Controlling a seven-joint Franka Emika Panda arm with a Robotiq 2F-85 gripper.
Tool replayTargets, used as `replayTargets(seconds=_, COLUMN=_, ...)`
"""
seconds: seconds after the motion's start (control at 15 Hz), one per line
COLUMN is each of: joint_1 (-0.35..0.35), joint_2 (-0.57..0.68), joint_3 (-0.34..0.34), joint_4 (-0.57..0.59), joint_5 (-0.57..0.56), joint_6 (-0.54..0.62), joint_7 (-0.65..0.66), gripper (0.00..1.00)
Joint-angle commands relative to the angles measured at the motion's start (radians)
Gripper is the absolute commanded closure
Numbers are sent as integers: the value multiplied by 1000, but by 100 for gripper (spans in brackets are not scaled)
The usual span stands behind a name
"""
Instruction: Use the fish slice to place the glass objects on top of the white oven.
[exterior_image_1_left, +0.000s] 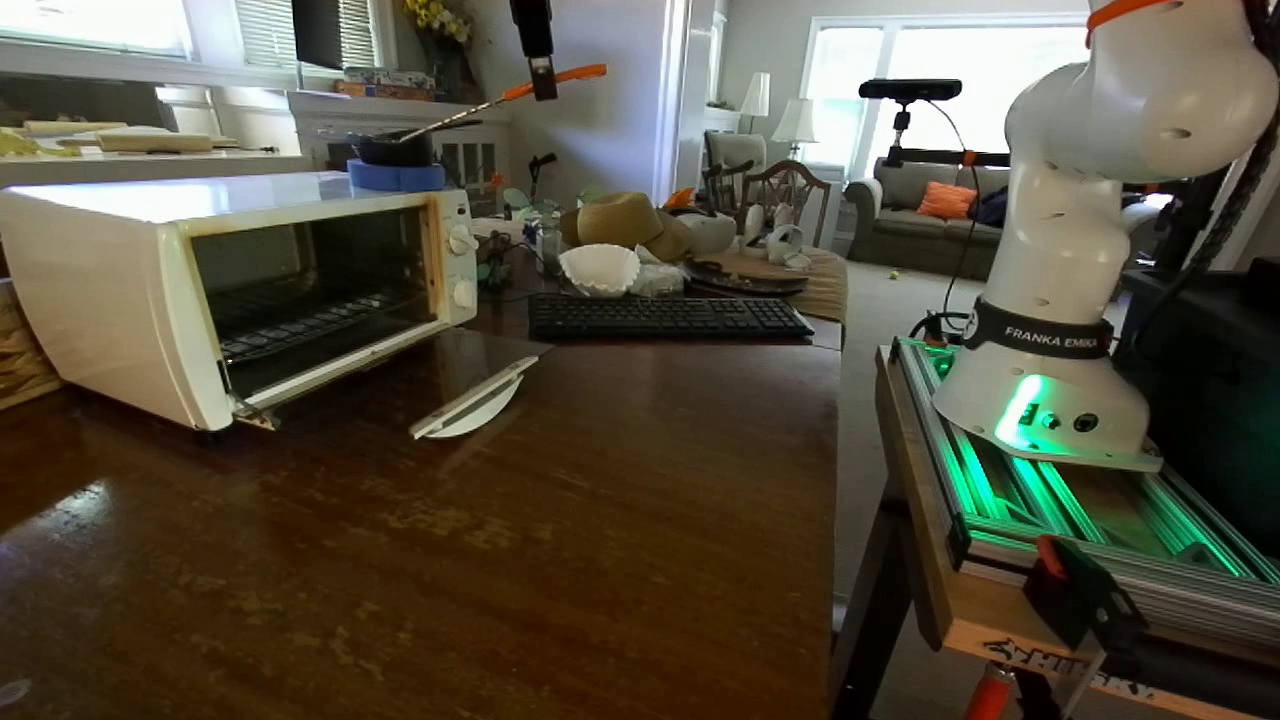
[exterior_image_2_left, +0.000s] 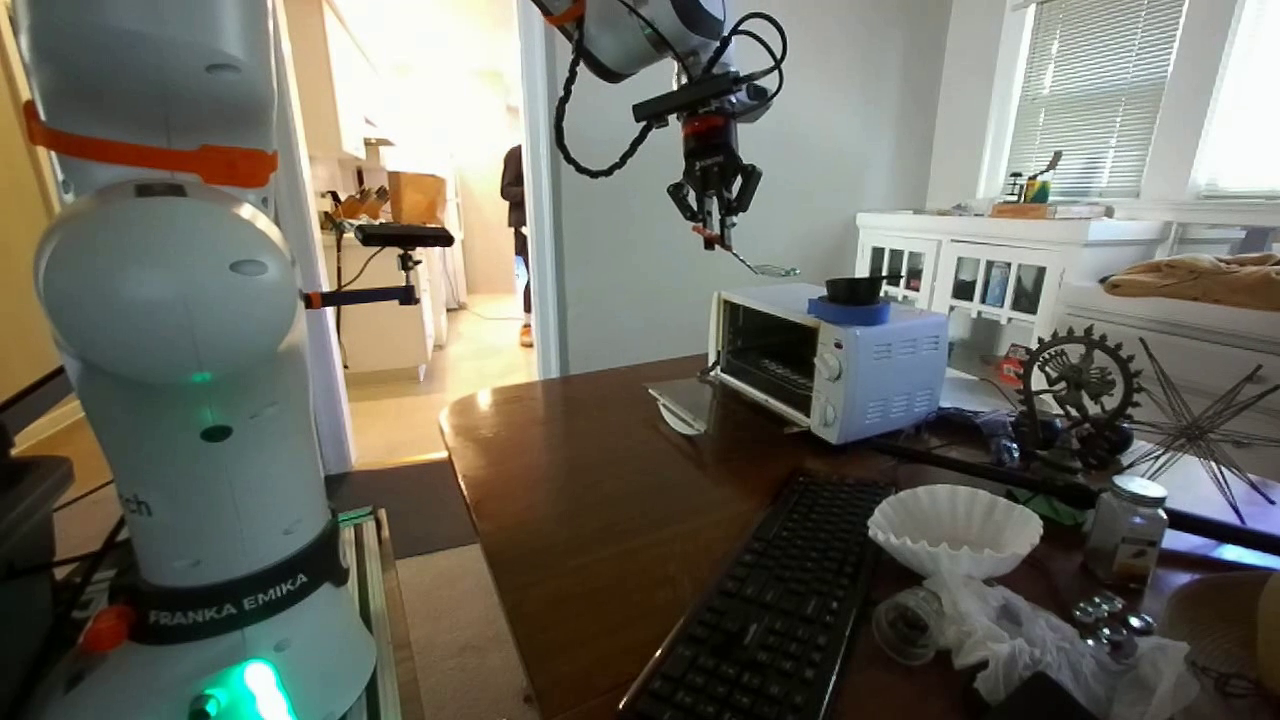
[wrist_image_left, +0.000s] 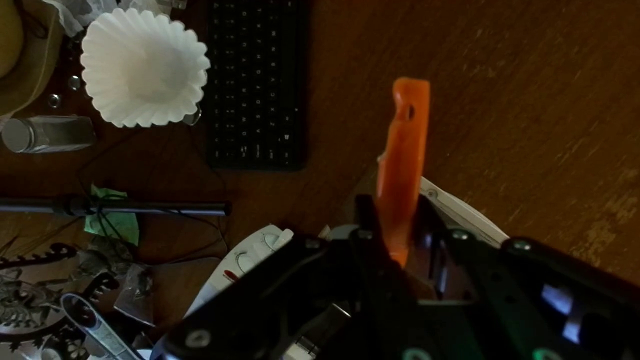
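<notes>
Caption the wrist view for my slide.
The pincer grips the orange-handled fish slice above a brown tabletop with a black keyboard.

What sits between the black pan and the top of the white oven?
A blue round piece: it lies on top of the white oven, with the black pan resting on it. Both exterior views show this.

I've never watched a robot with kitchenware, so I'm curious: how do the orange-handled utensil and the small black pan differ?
The orange-handled utensil is long and slim; the black pan is round with raised sides. The utensil's handle is bright orange; the pan looks black all over. The utensil is held up by the gripper; the pan sits on a blue base on the white oven. Both have a handle.
</notes>
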Motion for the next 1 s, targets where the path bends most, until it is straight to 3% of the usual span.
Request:
replayTargets(seconds=0.0, joint_1=7, joint_2=37, joint_3=-8, joint_4=24, joint_5=-24, joint_6=40, joint_7=16, gripper=94)
replayTargets(seconds=0.93, joint_1=0, joint_2=115, joint_3=-29, joint_4=22, joint_5=22, joint_6=164, joint_7=-9, gripper=94)
